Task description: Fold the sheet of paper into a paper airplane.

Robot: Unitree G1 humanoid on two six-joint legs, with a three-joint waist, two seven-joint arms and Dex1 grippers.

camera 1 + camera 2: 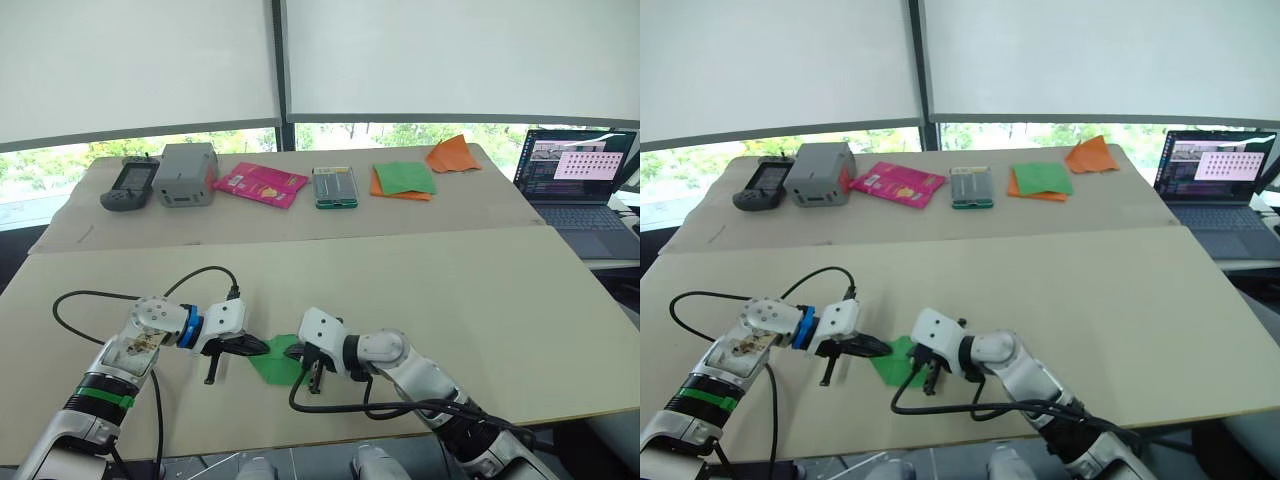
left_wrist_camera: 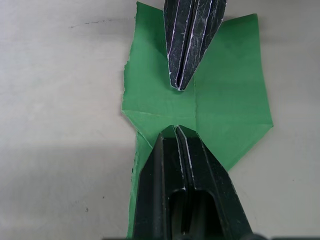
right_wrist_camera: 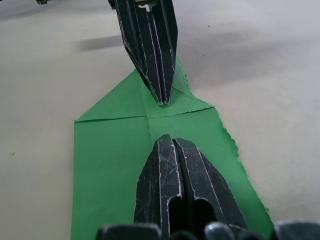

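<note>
Both grippers meet tip to tip over the sheet of paper (image 1: 272,362) near the table's front edge, left of its middle. The left gripper (image 2: 176,131) has its two black fingers pressed together, nothing between them, tips down on the green sheet; the right gripper (image 3: 169,141) is likewise closed on itself, resting on the sheet from the opposite side. A small gap separates the two tips, and a crease runs across the paper between them. The sheet lies flat with folded corners forming a point under the left gripper, so its long axis runs roughly left to right along the front edge. Bare table (image 1: 480,300) stretches wide to the right and toward the far edge, where a stacked green and orange sheet (image 1: 403,180), a pink packet (image 1: 261,184) and a grey box (image 1: 185,174) sit well away.
</note>
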